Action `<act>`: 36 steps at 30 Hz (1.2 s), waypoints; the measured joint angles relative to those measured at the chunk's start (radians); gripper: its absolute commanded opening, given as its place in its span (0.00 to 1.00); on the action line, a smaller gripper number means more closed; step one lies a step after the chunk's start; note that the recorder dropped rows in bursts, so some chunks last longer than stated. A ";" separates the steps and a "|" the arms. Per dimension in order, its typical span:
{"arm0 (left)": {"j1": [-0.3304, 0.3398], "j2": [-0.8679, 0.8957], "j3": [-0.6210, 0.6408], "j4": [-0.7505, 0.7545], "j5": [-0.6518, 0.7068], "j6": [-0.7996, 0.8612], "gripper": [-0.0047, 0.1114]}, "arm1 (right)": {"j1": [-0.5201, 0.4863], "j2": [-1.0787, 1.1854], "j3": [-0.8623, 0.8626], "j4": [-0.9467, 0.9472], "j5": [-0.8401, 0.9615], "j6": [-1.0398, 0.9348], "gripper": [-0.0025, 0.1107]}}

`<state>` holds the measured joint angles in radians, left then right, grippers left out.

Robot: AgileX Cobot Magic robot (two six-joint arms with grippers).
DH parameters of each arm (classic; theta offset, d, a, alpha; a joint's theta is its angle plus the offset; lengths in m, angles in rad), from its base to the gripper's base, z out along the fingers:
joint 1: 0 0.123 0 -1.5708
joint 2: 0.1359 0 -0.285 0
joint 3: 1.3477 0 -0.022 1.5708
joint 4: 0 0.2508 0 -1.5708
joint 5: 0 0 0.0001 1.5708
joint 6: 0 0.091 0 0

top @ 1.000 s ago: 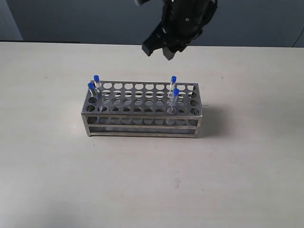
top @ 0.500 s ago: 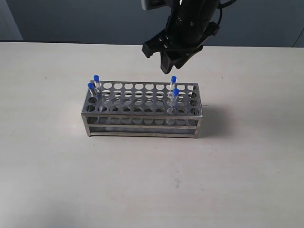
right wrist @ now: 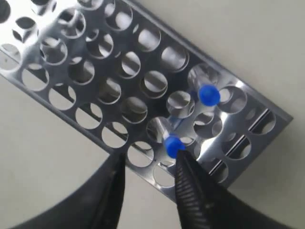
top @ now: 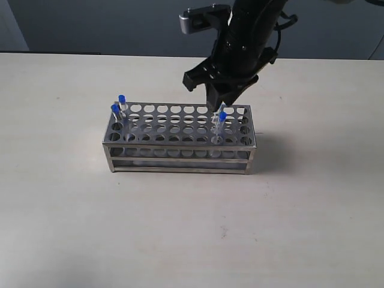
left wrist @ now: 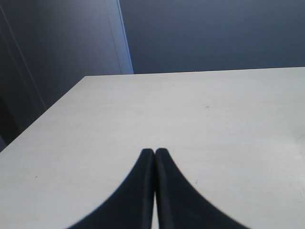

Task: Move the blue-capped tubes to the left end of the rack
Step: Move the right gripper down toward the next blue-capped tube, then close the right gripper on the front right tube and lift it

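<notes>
the pale counter fills most of the exterior view. the right arm, dark and bulky, comes down from beyond the counter's far edge.

the rack is a shiny steel frame with rows of round holes in its top plate. it stands with its long sides parallel to the counter's far edge, nearer that edge than the near one.

the right end effector hangs just above the rack's far long edge, toward the rack's right end. in the right wrist view the right end effector has its jaws spread apart, and we see nothing gripped between them. the left end effector shows only in its own wrist view. there its two dark fingers are pressed together with nothing between them, above the counter, and one counter corner is in view beyond them.

the blue-capped tubes are four, in two pairs. two stand at the rack's left end, one near the far left corner and the other just in front of it. the other two stand toward the rack's right end. one leans a little and sits nearer the rack's near long edge. the last is partly hidden behind the end effector in the exterior view. in the right wrist view its neighbour's cap lies just beside the tip of one finger, on the inner side. we cannot tell whether they touch. its own cap sits further across the plate.
</notes>
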<state>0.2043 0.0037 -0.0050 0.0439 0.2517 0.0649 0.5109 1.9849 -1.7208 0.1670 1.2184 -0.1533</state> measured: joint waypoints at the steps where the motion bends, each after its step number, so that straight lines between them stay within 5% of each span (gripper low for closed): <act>1: 0.000 0.000 0.000 0.000 0.000 0.000 0.04 | 0.000 0.000 0.014 0.000 0.002 0.000 0.33; 26: 0.000 0.000 0.000 0.000 0.000 0.000 0.04 | 0.000 0.037 0.048 -0.038 -0.105 0.000 0.32; 31: 0.000 0.000 0.000 0.000 0.000 0.000 0.04 | 0.000 0.037 0.048 -0.044 -0.112 0.008 0.24; 36: 0.000 0.000 0.000 0.000 0.000 0.000 0.04 | 0.000 0.047 0.048 -0.044 -0.113 0.012 0.06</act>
<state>0.2043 0.0037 -0.0050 0.0439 0.2517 0.0649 0.5109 2.0315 -1.6723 0.1231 1.1052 -0.1413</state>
